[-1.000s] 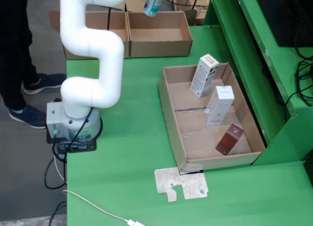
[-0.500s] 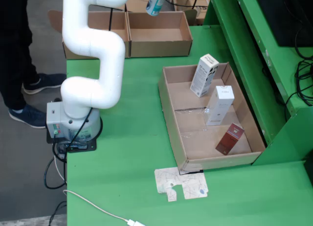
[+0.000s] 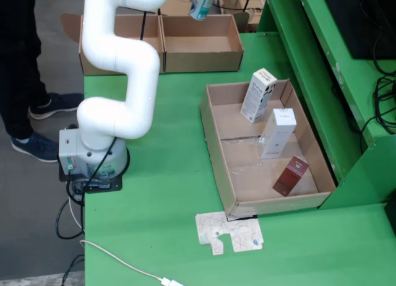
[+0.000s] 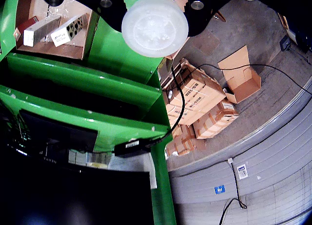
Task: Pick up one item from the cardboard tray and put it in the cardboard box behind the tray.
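Gripper (image 4: 152, 10): clamped on pale teal-white plastic bottle (image 3: 200, 2), hanging beneath it | open brown cardboard box (image 3: 201, 43) just below | bottle likely light, rigid, slippery; hold mid-body.

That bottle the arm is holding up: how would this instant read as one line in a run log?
phase: carry | held: bottle above cardboard box | jaws: shut on bottle | tray: three cartons remain | release: not yet

The arm (image 3: 117, 57) is glossy white plastic; the tray (image 3: 218, 150) is matt brown cardboard; the table (image 3: 161, 193) is smooth green.
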You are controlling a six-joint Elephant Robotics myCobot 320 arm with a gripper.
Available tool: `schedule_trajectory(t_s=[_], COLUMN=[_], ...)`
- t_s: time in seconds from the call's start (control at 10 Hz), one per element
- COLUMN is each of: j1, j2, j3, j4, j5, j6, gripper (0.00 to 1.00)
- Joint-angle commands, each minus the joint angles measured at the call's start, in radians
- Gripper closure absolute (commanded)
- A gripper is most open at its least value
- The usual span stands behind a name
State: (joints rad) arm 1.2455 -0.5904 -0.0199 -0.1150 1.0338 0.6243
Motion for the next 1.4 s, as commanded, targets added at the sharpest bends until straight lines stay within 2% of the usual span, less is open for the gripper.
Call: schedule_trajectory(t_s=[0.0, 0.3, 0.7, 0.8, 0.9, 1.0, 1.1, 1.2, 1.3], j1=[-0.047, -0.035, -0.035, -0.001, -0.011, -0.011, 0.002, 0.002, 0.011], j2=[-0.018, -0.055, -0.055, -0.178, -0.231, -0.245, -0.215, -0.215, -0.189], j3=[0.020, 0.020, 0.020, 0.020, 0.020, 0.020, 0.020, 0.020, 0.020], j4=[0.102, 0.175, 0.175, 0.489, 0.622, 0.622, 0.444, 0.444, 0.325], j5=[-0.015, -0.058, -0.058, -0.145, -0.085, -0.084, -0.103, -0.103, -0.055], j6=[-0.040, -0.060, -0.060, -0.184, -0.213, -0.203, -0.114, -0.114, -0.045], gripper=[1.00, 1.00, 1.00, 1.00, 1.00, 1.00, 1.00, 1.00, 1.00])
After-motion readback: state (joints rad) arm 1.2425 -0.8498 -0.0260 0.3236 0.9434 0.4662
